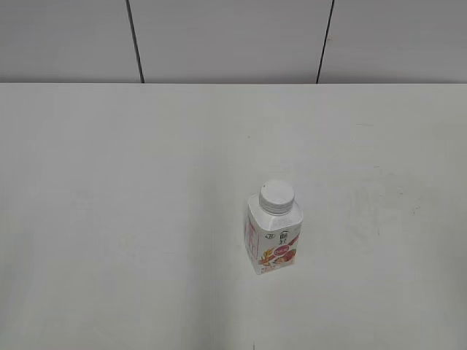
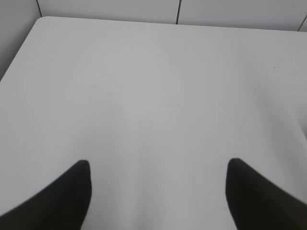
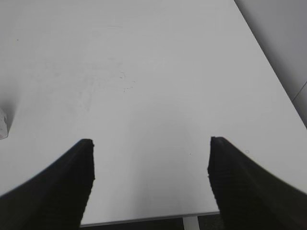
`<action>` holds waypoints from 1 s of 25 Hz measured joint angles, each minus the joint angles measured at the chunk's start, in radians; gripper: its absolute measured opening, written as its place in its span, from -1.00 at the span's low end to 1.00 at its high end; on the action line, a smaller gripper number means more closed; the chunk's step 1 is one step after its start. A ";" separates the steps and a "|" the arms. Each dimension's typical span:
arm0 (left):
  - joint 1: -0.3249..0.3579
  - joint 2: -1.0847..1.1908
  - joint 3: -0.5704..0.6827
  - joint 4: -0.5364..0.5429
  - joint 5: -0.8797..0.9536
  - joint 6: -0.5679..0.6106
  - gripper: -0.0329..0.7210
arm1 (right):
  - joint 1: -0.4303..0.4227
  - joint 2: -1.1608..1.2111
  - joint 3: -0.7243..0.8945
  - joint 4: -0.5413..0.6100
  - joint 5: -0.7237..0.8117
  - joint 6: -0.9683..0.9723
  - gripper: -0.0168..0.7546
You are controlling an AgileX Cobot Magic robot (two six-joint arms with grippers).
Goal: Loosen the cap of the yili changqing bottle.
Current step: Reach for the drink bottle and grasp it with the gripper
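Observation:
The yili changqing bottle (image 1: 272,240) stands upright on the white table (image 1: 131,219), right of the middle and towards the front. Its ribbed white cap (image 1: 277,195) sits on the neck. A sliver of the bottle shows at the left edge of the right wrist view (image 3: 2,125). Neither arm shows in the exterior view. My left gripper (image 2: 157,165) is open and empty above bare table. My right gripper (image 3: 151,143) is open and empty above the table's near right part.
A grey panelled wall (image 1: 233,36) runs behind the table's far edge. The table's front edge (image 3: 144,219) and right edge show in the right wrist view. Its far left corner (image 2: 43,21) shows in the left wrist view.

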 joint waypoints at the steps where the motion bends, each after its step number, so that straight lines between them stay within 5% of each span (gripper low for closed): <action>1: 0.000 0.000 0.000 0.000 0.000 0.000 0.49 | 0.000 0.000 0.000 0.000 0.000 0.000 0.55; 25: 0.000 0.000 0.000 0.000 0.000 0.000 0.49 | 0.000 0.000 0.000 0.000 0.000 0.000 0.55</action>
